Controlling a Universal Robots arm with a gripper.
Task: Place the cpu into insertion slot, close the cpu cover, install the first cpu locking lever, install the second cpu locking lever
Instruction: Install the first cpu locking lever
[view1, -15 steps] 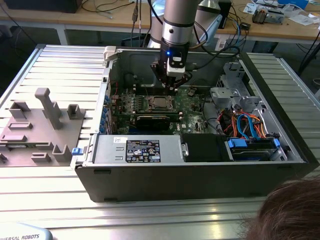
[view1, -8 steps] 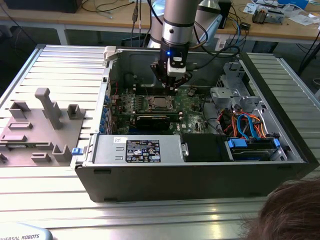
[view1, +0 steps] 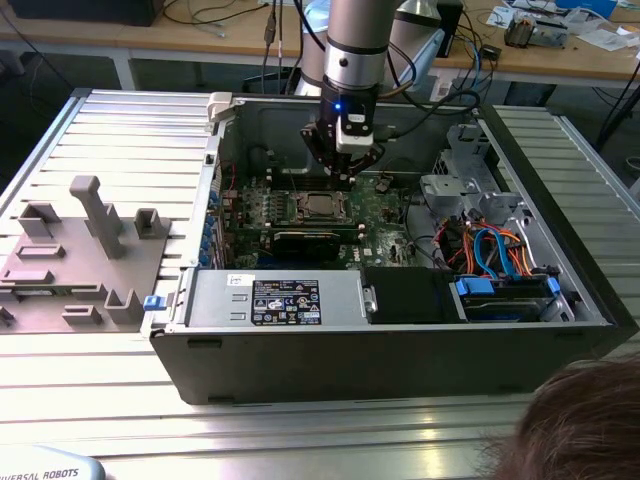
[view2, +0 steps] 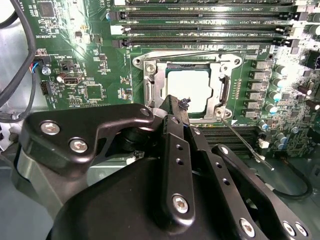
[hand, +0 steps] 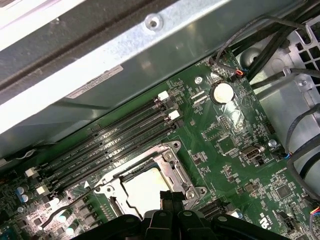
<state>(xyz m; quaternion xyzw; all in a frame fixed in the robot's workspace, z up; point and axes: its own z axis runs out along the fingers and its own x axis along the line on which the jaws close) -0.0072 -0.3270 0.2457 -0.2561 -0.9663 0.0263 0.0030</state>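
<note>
Flat silver-grey square cpu (view2: 192, 90) seated in shiny-rimmed square insertion slot (view2: 175, 65) | thin silvery windowed cpu cover (view2: 152, 90) judged lowered over it | black gripper (view2: 177, 103), jaws pressed together, at cover edge | thin wire locking lever (view2: 245, 144) judged unlatched: to be pushed steadily, chip top avoided

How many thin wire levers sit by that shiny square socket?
2. One lever lies along the cpu cover, beside the memory slots; the other lever juts slantwise from its corner. The tool hides part.
</note>
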